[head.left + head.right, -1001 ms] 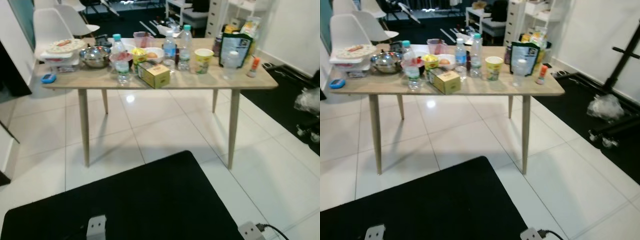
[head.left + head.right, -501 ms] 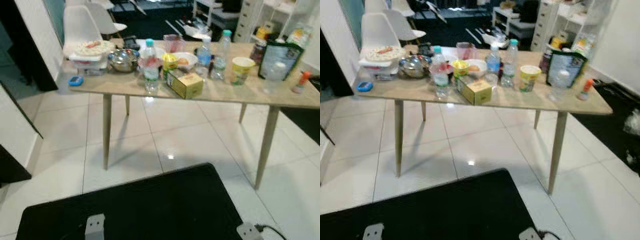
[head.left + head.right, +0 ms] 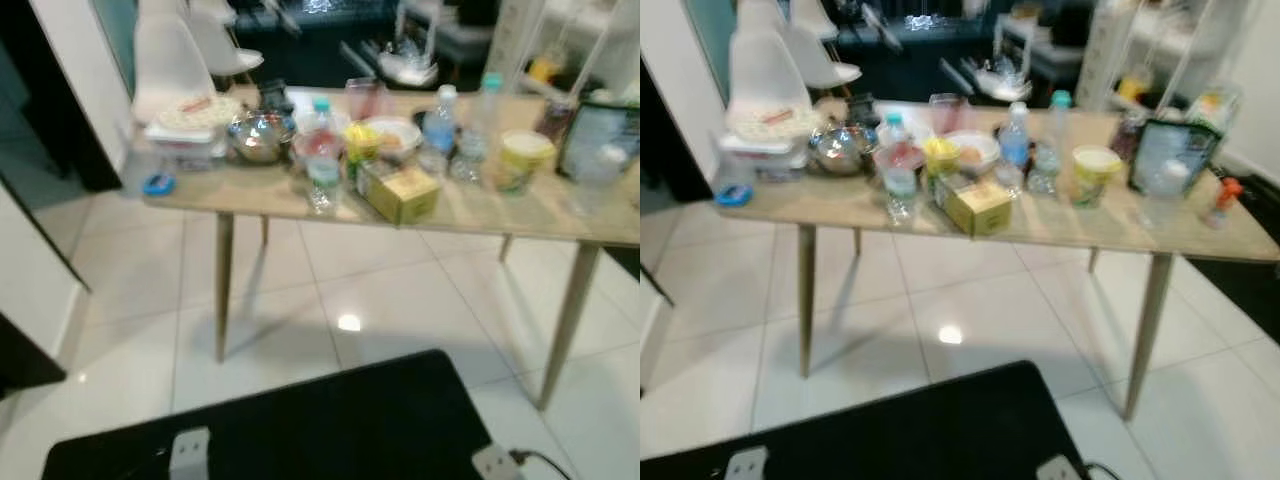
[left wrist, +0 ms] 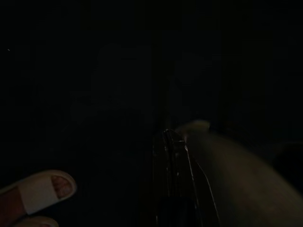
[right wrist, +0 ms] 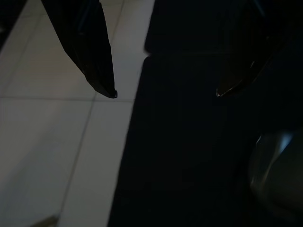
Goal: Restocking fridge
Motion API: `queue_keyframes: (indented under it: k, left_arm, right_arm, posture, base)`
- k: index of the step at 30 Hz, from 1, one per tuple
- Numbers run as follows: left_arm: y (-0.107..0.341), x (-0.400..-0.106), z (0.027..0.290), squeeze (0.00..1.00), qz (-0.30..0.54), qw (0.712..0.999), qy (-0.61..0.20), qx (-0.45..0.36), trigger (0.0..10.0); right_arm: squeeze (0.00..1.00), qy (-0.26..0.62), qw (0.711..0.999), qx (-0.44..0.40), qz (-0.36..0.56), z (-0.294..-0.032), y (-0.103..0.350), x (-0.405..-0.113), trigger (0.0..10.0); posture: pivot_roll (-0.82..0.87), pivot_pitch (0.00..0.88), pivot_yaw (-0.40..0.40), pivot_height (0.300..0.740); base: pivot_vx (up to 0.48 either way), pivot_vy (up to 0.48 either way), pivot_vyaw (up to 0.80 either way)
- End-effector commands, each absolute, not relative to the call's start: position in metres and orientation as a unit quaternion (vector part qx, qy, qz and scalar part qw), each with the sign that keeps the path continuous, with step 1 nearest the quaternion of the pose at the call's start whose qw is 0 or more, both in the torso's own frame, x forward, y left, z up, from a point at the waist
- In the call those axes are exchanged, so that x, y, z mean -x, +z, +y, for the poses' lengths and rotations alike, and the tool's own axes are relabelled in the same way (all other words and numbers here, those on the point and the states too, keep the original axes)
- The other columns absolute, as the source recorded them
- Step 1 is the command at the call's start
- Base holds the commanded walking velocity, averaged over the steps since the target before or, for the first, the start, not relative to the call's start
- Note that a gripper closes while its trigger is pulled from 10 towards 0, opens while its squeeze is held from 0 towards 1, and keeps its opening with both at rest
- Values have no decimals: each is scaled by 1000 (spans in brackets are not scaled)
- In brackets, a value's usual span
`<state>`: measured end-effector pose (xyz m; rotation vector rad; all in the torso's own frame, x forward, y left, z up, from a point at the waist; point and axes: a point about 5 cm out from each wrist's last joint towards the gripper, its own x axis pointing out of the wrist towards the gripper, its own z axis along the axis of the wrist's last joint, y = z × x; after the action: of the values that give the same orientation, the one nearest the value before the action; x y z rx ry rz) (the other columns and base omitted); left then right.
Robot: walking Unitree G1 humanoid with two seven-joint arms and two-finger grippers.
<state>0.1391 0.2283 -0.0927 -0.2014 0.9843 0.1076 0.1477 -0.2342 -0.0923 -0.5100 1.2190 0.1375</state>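
- Fingers of the right gripper are seen spread wide apart, with nothing between them, hanging above white floor tiles and the edge of a black mat.
- Fingers of the left gripper are shown only as one dim black blade in a very dark wrist view, so it cannot be told whether they are spread or pressed together; a person's sandalled foot is made out nearby.
- Goods to be restocked are found on the wooden table ahead, well apart from both grippers: a yellow box, a water bottle just beside it, two more bottles behind, a yellow cup, a steel bowl and a lidded container.
- No fridge is seen, and nothing is held (judged as an approach stage, with picking not yet begun).
- Head views are blurred, so a grasp aimed now could be misjudged.
- Items are crowded together; a bottle could be toppled by a finger reaching for the box.
- Table legs could be bumped if the walk is carried too far.
- The foot could be struck by the hanging left arm.
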Motion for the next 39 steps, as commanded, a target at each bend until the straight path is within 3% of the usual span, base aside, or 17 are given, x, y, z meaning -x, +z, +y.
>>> queue_keyframes:
  k: [1,27,39]
  left_arm:
    - [-95,-134,228,0,481,871,49,93,10000]
    - [-96,-132,228,0,484,869,52,91,10000]
    - [-96,-132,228,0,483,868,59,100,10000]
  right_arm:
    - [0,66,786,229,570,-229,-95,-143,10000]
    - [0,65,787,230,569,-230,-95,-143,10000]
    - [0,67,787,234,568,-231,-95,-143,10000]
  posture:
    - [-6,0,-20,740]
    - [-4,0,-23,740]
    - [-8,0,-27,740]
  base:
    - [292,0,0]
    - [279,0,0]
    - [0,0,0]
